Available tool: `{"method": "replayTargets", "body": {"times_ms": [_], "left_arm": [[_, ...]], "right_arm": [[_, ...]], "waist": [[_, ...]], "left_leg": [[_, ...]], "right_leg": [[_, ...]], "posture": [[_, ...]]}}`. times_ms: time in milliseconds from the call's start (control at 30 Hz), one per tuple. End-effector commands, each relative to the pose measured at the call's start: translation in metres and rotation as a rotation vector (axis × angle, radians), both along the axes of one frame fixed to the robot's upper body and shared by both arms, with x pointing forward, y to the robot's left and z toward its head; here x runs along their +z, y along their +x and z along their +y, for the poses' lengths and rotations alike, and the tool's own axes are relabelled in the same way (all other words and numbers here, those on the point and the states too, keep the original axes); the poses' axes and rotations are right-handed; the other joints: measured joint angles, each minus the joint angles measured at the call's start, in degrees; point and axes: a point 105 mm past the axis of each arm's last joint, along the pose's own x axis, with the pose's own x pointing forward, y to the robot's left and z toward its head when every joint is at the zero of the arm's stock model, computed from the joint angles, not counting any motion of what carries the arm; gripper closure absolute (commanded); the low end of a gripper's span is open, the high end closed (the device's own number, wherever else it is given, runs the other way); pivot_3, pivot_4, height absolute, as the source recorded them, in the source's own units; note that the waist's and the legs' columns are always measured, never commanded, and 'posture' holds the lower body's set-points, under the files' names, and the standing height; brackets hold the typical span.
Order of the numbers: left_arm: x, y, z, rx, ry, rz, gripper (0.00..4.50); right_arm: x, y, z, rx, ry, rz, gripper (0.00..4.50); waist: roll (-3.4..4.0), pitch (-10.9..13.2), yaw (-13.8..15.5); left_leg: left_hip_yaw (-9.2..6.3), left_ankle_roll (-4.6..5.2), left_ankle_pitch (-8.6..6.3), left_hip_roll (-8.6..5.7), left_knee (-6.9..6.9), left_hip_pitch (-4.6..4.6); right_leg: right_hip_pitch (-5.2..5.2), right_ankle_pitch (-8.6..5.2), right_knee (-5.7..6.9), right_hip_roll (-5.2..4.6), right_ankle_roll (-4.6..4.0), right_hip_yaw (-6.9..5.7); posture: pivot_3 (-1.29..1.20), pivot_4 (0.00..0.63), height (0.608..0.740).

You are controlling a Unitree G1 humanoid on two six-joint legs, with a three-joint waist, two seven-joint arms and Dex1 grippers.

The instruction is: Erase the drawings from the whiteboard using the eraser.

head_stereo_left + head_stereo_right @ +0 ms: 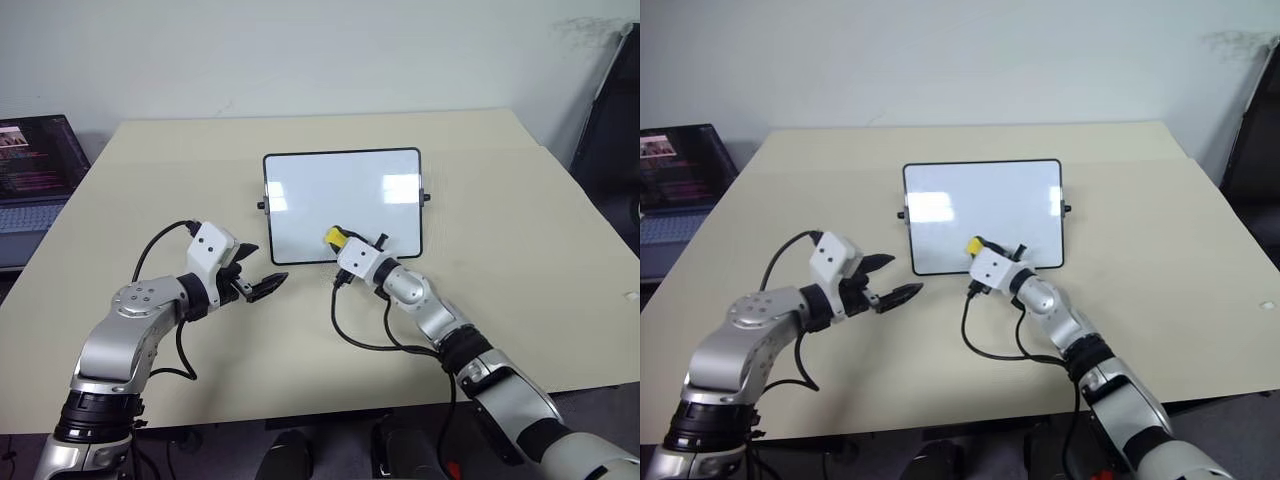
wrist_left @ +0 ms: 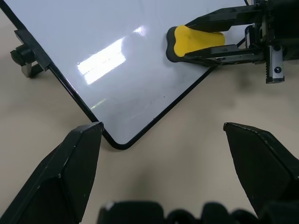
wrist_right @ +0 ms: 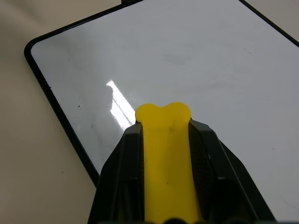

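Note:
The whiteboard (image 1: 340,195), white with a thin black frame and side knobs, stands tilted back in the middle of the beige table (image 1: 520,230). My right gripper (image 3: 166,128) is shut on the eraser (image 1: 334,237), whose yellow block pokes out over the board's near edge, close to its surface. Of the drawings, only faint grey traces (image 3: 174,58) show on the white surface in the right wrist view. My left gripper (image 1: 262,272) hovers open just off the board's near left corner (image 2: 114,142), holding nothing.
A laptop (image 1: 35,170) with a lit screen stands off the table's left edge. A dark upright object (image 1: 612,100) stands at the far right. The right wrist's black cable (image 1: 360,338) loops over the table in front of the board.

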Motion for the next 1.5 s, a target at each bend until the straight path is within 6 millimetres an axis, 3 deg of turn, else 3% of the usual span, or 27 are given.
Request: {"method": "replayTargets", "body": {"times_ms": [33, 133, 200, 300, 433, 600, 733, 1033, 1267, 1400, 1500], "left_arm": [[0.011, 0.0, -0.003, -0.02, 0.006, -0.046, 0.0], [0.011, 0.0, -0.003, -0.023, 0.003, -0.044, 0.0], [0.01, 0.0, -0.004, -0.026, 0.002, -0.041, 0.0], [0.009, 0.0, -0.005, -0.03, 0.0, -0.038, 0.0], [0.009, 0.0, -0.006, -0.034, 0.0, -0.037, 0.0], [0.009, 0.0, -0.006, -0.036, -0.001, -0.038, 0.0], [0.01, 0.001, -0.006, -0.035, -0.003, -0.039, 0.0], [0.01, 0.001, -0.007, -0.035, -0.003, -0.041, 0.0], [0.011, 0.001, -0.008, -0.038, -0.004, -0.046, 0.0], [0.016, -0.003, -0.018, -0.088, -0.007, -0.053, 0.0], [0.023, -0.014, -0.035, -0.209, -0.018, -0.048, 0.0]], "right_arm": [[0.038, 0.002, -0.009, -0.017, 0.102, -0.103, 3.52], [0.081, 0.001, -0.02, -0.033, 0.209, -0.248, 3.52], [0.094, 0.006, -0.035, -0.094, 0.222, -0.314, 3.52], [0.093, 0.018, -0.053, -0.187, 0.201, -0.323, 3.52], [0.066, 0.037, -0.076, -0.311, 0.154, -0.229, 3.52], [0.038, 0.035, -0.066, -0.272, 0.116, -0.141, 3.52], [0.016, 0.022, -0.042, -0.171, 0.092, -0.1, 3.52], [-0.001, -0.002, -0.001, -0.015, 0.073, -0.063, 3.52], [0.043, 0.001, -0.011, -0.025, 0.163, -0.149, 3.52], [0.079, -0.003, -0.042, -0.099, 0.268, -0.165, 3.52], [0.093, -0.015, -0.068, -0.152, 0.304, -0.149, 3.52]], "waist": [[0.01, 0.01, 0.02], [0.04, 0.04, 0.05], [0.03, 0.04, 0.13], [0.03, 0.04, 0.14], [0.03, 0.04, 0.11], [-0.01, 0.01, -0.17], [-0.02, 0.01, -0.21], [-0.01, 0.01, -0.43], [0.0, 0.03, -0.11], [0.01, 0.03, 0.11], [0.01, 0.03, 0.58]], "left_leg": [[-0.01, 0.0, 0.0, 0.01, 0.0, -0.04], [-0.03, 0.0, 0.0, 0.03, 0.0, -0.29], [-0.04, -0.01, 0.0, 0.06, 0.0, -0.36], [-0.03, -0.01, -0.01, 0.03, -0.07, -0.36], [0.01, -0.01, -0.01, -0.02, -0.16, -0.36], [0.08, 0.0, -0.01, -0.01, -0.18, -0.27], [0.09, 0.0, -0.01, 0.01, -0.13, -0.13], [0.15, 0.0, -0.01, 0.06, -0.09, 0.03], [0.09, 0.0, -0.01, 0.09, -0.08, -0.08], [0.03, -0.01, -0.01, 0.42, -0.08, -0.32], [-0.05, -0.07, -0.06, 0.44, -0.11, -0.43]], "right_leg": [[-0.02, 0.07, -0.01, 0.0, -0.12, 0.0], [-0.23, 0.08, -0.04, -0.03, -0.12, -0.01], [-0.3, 0.09, -0.04, -0.1, -0.11, -0.04], [-0.3, 0.08, -0.07, -0.15, -0.11, -0.05], [-0.3, 0.08, -0.17, -0.18, -0.13, -0.04], [-0.24, 0.08, -0.2, -0.2, -0.13, 0.03], [-0.11, 0.08, -0.18, -0.13, -0.13, 0.04], [-0.06, 0.08, -0.06, 0.16, -0.15, 0.17], [-0.12, 0.08, -0.08, 0.16, -0.15, 0.15], [-0.26, 0.08, -0.13, 0.14, -0.15, 0.05], [-0.27, 0.08, -0.27, 0.11, -0.15, -0.06]], "posture": [[0.0, 0.15, 0.74], [0.0, 0.15, 0.74], [0.0, 0.15, 0.74], [0.0, 0.15, 0.74], [0.0, 0.15, 0.74], [0.0, 0.15, 0.74], [0.0, 0.15, 0.74], [0.0, 0.15, 0.74], [0.0, 0.15, 0.74], [0.0, 0.15, 0.74], [0.0, 0.15, 0.74]]}}
